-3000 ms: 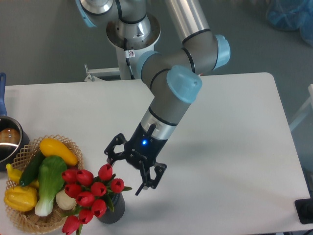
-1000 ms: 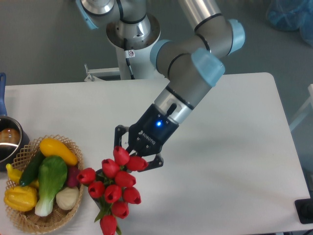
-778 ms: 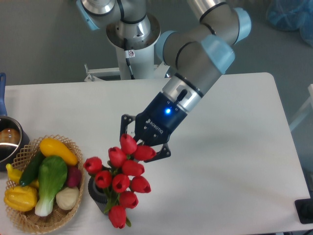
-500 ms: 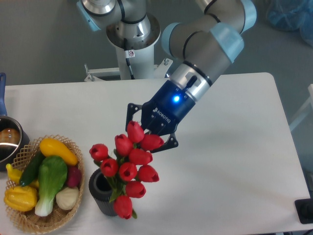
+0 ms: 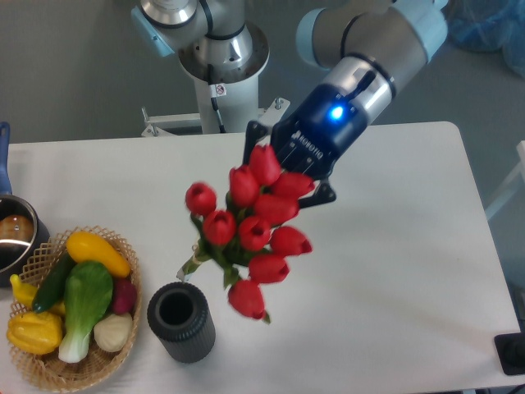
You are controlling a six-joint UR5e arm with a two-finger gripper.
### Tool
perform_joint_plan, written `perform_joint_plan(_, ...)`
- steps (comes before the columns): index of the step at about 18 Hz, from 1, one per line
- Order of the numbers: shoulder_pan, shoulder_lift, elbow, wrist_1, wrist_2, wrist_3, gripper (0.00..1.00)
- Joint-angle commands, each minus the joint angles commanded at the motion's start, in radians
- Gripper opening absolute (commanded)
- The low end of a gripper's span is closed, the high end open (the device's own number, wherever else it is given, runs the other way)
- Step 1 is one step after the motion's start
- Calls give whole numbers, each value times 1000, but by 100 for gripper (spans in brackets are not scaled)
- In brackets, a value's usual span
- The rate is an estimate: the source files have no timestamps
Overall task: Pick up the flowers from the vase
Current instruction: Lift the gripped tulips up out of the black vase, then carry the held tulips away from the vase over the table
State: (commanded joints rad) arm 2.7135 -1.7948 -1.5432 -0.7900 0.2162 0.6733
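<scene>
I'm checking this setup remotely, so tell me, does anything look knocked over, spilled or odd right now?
Nothing stands out. The vase stands upright and empty on the table, the flowers hang intact in the gripper above it, and the vegetables sit inside the wicker basket.

Arm high, reaching down from the upper right.
I've got the gripper point(image 5: 287, 172) at upper centre of frame, wrist light glowing blue, fingers closed around the flowers point(image 5: 250, 226).

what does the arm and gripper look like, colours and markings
The arm is grey metal with light blue plastic joint caps. Its wrist has a silver band above a dark blue section with a glowing blue light. The gripper is black with small white lettering, too blurred to read.
</scene>
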Motion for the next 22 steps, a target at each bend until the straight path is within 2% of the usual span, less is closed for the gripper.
perform_joint_plan(3, 18, 3, 0, 0, 23, 81, 0)
perform_joint_plan(4, 18, 3, -3, -2, 69, 135, 0)
perform_joint_plan(7, 15, 26, -43, -2, 305, 236, 0)
perform_joint_plan(10, 26, 25, -100, -3, 396, 378, 0)
perform_joint_plan(13, 71, 22, -121, -9, 501, 527, 0)
perform_joint_plan(15, 83, 23, -135, -43, 628, 543, 0)
perform_joint_plan(18, 95, 17, -153, -83, 731, 546, 0)
perform_joint_plan(22, 120, 3, -149, -240, 931, 591, 0)
